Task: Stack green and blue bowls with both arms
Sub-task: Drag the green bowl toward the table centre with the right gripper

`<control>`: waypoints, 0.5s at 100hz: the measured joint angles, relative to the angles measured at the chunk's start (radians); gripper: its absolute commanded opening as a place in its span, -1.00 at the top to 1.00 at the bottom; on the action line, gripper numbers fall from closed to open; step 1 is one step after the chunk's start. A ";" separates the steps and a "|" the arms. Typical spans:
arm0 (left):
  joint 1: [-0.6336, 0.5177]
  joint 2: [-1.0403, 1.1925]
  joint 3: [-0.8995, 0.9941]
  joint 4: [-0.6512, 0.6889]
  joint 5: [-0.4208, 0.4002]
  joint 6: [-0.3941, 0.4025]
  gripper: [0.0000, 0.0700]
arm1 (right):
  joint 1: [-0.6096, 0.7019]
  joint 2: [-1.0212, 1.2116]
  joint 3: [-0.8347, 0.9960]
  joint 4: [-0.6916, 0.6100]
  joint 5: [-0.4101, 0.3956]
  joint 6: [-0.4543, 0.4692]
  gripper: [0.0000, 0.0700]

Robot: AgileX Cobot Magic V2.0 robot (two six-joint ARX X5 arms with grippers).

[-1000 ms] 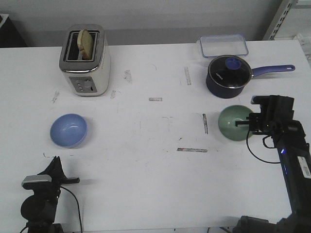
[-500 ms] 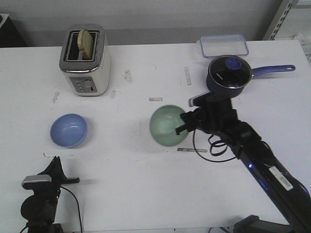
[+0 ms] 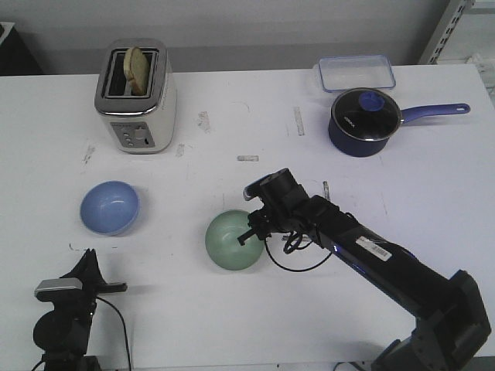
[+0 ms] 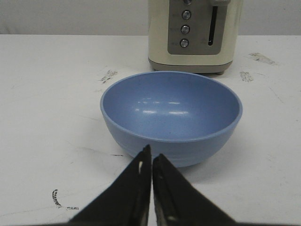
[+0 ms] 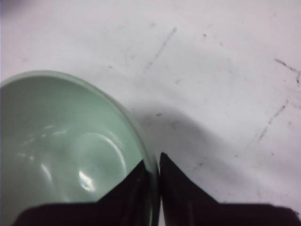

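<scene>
The pale green bowl is held just left of the table's middle, its rim clamped by my right gripper. In the right wrist view one finger is inside the green bowl and one outside; the right gripper is shut on the rim, and a shadow lies on the table beside it. The blue bowl stands upright and empty at the left. My left gripper is shut and empty, low near the front edge, short of the blue bowl. Its tips point at the bowl's near wall.
A cream toaster with bread in it stands at the back left, behind the blue bowl. A dark navy saucepan with a blue handle and a clear container are at the back right.
My right arm has carried the green bowl from the right side leftwards and towards the front, past the table's middle. The left arm and the blue bowl have not moved.
</scene>
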 measured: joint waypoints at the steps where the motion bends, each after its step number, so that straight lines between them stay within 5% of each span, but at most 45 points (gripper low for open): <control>1: 0.000 0.000 0.000 0.000 0.000 0.000 1.00 | 0.000 0.002 0.000 0.000 0.000 0.000 0.99; 50: 0.000 0.000 0.000 -0.003 0.000 0.000 1.00 | 0.000 0.010 0.000 -0.030 0.050 0.000 0.89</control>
